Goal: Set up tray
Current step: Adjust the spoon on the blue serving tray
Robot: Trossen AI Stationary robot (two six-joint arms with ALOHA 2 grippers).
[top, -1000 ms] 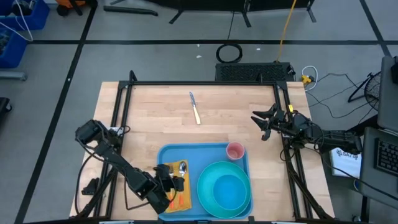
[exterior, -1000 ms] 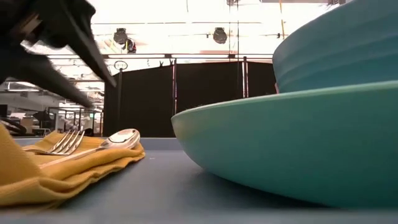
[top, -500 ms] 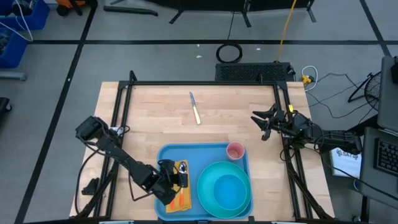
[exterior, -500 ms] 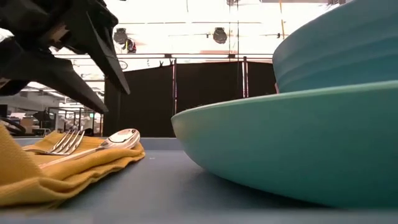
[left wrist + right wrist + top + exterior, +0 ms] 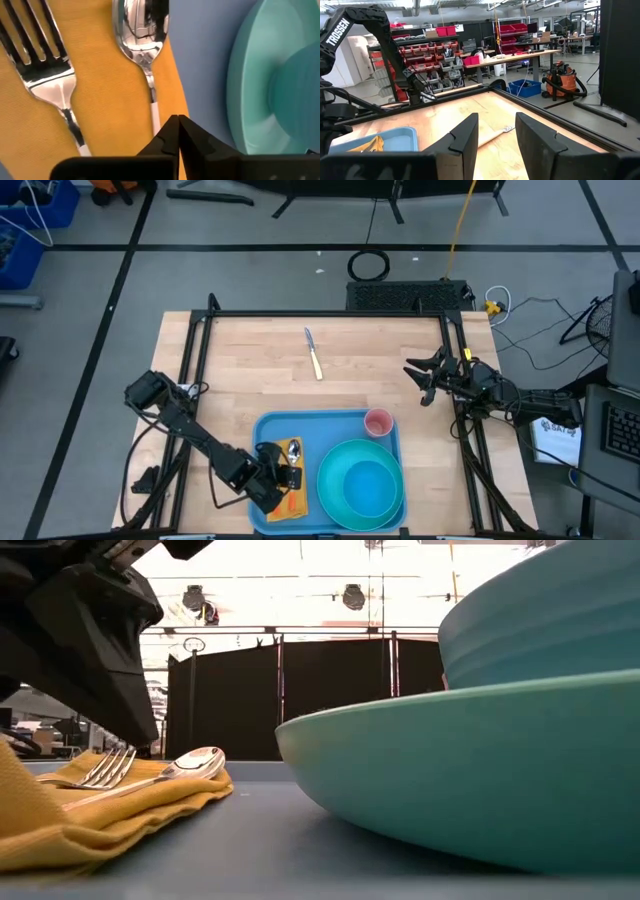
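The light-blue tray (image 5: 262, 430) lies at the table's near edge. On its left part rests a folded yellow-orange napkin (image 5: 105, 100), with a fork (image 5: 35, 55) and a spoon (image 5: 142, 30) lying side by side on it. My left gripper (image 5: 178, 120) is shut and hovers low over the napkin, its tips above the spoon's handle (image 5: 156, 117). In the low view the left gripper (image 5: 140, 735) is a dark mass above the fork (image 5: 105, 768). My right gripper (image 5: 425, 380) waits open at the table's right edge. My left gripper comes from above with its shut fingertips over the spoon's handle, just beside its white stretch. I cannot tell whether they touch the handle or the napkin.
A teal plate (image 5: 362, 480) with a teal bowl (image 5: 550, 620) on it fills the tray's right part. A pink cup (image 5: 378, 422) stands at the tray's far right corner. A knife (image 5: 313, 352) lies on bare wood toward the far edge. A black frame borders the table.
My left gripper has shifted a little toward the plate and come down over the napkin. In the low view its two fingers, spread apart before, now show as one dark mass. Fork, spoon and napkin lie as they did.
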